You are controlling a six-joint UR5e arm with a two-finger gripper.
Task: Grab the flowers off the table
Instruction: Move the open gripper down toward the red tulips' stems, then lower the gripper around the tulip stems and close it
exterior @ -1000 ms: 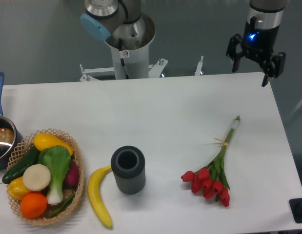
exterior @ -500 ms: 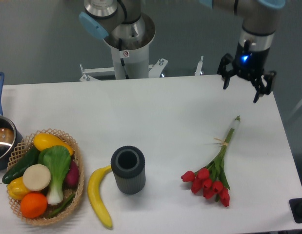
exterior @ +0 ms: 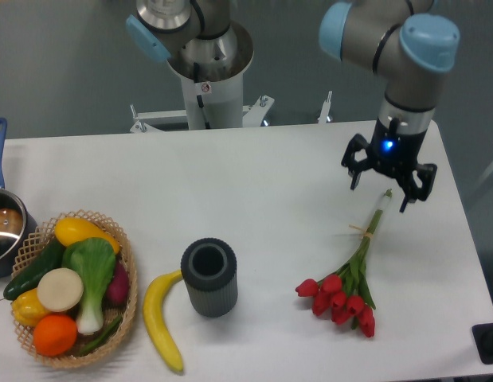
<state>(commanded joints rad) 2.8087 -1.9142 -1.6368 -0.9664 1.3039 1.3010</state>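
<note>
The flowers (exterior: 346, 282) lie on the white table (exterior: 254, 183) at the right. Their red buds point toward the front edge and the green stems run up and to the right, tied with pale string. My gripper (exterior: 379, 196) hangs open high above the far end of the stems, its dark fingers spread to either side of the stem tip. Nothing is held between them.
A dark grey cylindrical vase (exterior: 208, 278) stands in the middle front, with a banana (exterior: 161, 320) beside it. A wicker basket (exterior: 123, 298) of vegetables and fruit sits at the front left. A pot (exterior: 2, 227) with a blue handle is at the left edge.
The arm has swung down and to the left from beyond the table's back right corner. The open gripper is still high over the stem end. The flowers have not moved.
</note>
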